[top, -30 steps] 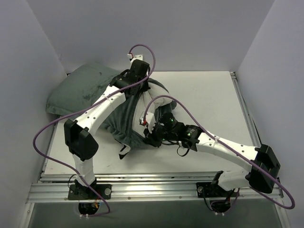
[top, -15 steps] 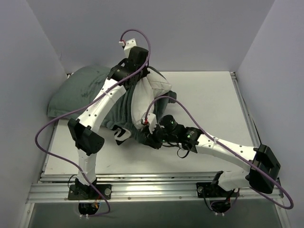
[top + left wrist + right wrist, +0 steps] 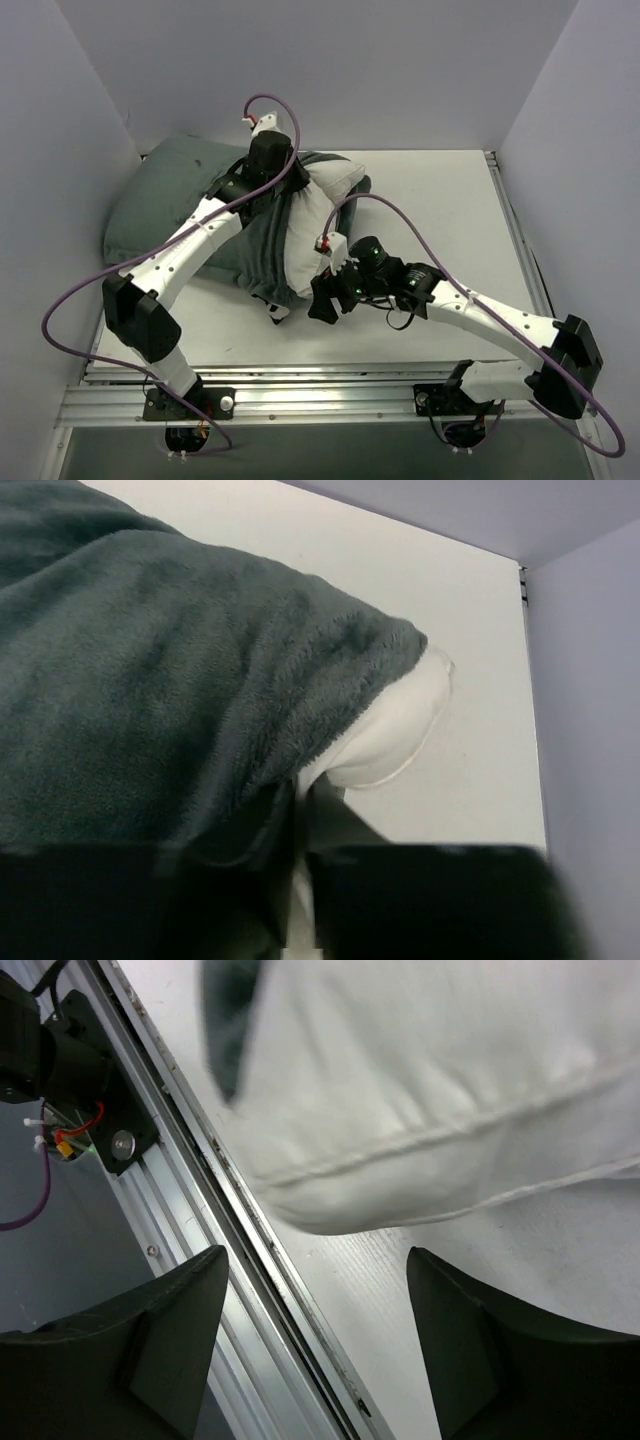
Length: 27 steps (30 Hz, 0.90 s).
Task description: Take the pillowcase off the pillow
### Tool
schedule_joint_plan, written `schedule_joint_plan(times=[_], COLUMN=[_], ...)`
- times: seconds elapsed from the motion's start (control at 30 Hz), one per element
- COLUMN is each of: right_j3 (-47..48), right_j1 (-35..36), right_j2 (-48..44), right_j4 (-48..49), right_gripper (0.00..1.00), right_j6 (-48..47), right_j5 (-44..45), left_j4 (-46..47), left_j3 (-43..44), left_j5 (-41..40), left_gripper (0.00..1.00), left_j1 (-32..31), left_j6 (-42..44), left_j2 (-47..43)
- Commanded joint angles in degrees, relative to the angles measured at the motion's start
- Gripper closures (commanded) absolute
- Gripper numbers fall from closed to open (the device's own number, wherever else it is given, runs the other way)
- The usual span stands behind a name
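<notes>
The grey-green pillowcase [image 3: 165, 200] lies at the back left, still bunched round the left part of the white pillow [image 3: 310, 235]. My left gripper [image 3: 285, 185] sits on top of the pillow near its bare far corner [image 3: 400, 730]. Its jaws stand a sliver apart with a strip of white pillow fabric between them [image 3: 300, 790], and pillowcase plush [image 3: 150, 680] drapes beside it. My right gripper [image 3: 325, 300] hangs open at the pillow's near end, with nothing between its fingers [image 3: 315, 1260]. The pillow's stitched edge [image 3: 430, 1080] is just beyond its tips.
The aluminium rail [image 3: 300, 385] runs along the table's near edge. Bare white table [image 3: 440, 200] stretches to the right. Grey walls close in at the left, back and right.
My right gripper has let go and opened wide. My left arm has risen a little with the pillow, whose white end now shows more.
</notes>
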Motion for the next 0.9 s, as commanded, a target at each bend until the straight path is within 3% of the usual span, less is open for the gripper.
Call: schedule_joint_plan(times=[0.0, 0.07, 0.1, 0.33, 0.47, 0.67, 0.87], right_j3=[4.77, 6.18, 6.97, 5.58, 3.12, 1.7, 3.38], right_j1=[-2.02, -2.37, -2.46, -4.04, -10.52, -14.86, -14.94], right_j2=[-3.69, -3.7, -3.7, -3.52, -2.64, -1.07, 4.99], right_j4=[-4.33, -5.56, -5.74, -4.69, -4.6, 1.55, 8.04], right_gripper=[0.31, 0.24, 0.22, 0.11, 0.09, 0.04, 0.02], right_j6=[2.2, 2.11, 2.29, 6.33, 10.02, 12.39, 13.97], right_j5=[-3.62, -3.36, -2.92, 8.23, 13.95, 7.02, -0.8], left_j4=[15.12, 14.86, 14.34, 9.07, 5.2, 0.36, 3.95], left_j3=[-3.08, -4.22, -4.49, -5.37, -9.49, -22.75, -40.66], left_j5=[2.1, 3.51, 3.86, 4.57, 4.04, 5.18, 11.32], left_gripper=[0.76, 0.61, 0.48, 0.16, 0.08, 0.05, 0.05], left_j1=[2.0, 2.0, 2.0, 2.35, 2.62, 2.88, 3.5], left_j6=[2.75, 3.63, 4.42, 6.1, 6.53, 5.13, -0.48], left_j2=[-5.88, -7.28, -7.81, -11.77, -16.59, -26.25, -38.2])
